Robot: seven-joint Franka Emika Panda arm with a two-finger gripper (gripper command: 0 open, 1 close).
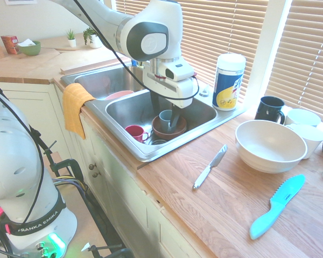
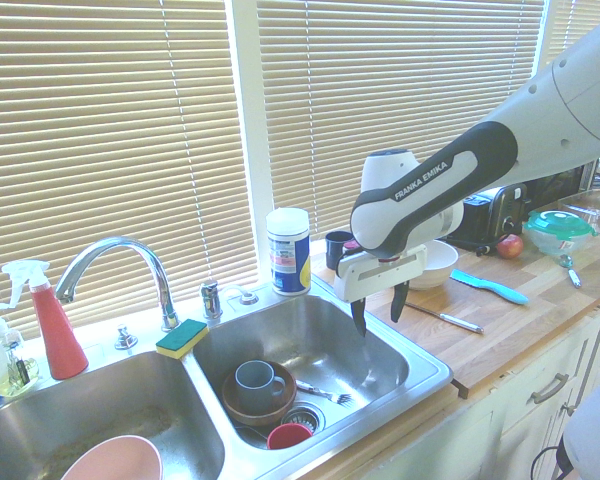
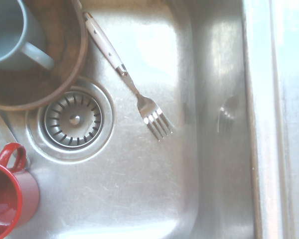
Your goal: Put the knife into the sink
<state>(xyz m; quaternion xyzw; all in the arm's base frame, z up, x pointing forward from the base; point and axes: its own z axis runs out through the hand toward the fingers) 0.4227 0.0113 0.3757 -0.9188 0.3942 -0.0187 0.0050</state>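
I have the knife (image 1: 210, 167) lying flat on the wooden counter (image 1: 173, 194), just right of centre in the first exterior view, its whitish handle toward the bottom of the frame. I judge it light and stiff, with a slick metal blade that could skid or twist if pinched off balance. I'd take it across the handle near the middle of its length, 1 finger on each side, coming down low because it is so thin.

My gripper (image 2: 379, 312) is above the right-hand basin of the sink (image 2: 427, 374), a little right of centre in the second exterior view. Its 2 fingers stand wide apart with nothing between them. They seem clear of the basin wall, though from this angle I can't be sure how much room there is beneath.
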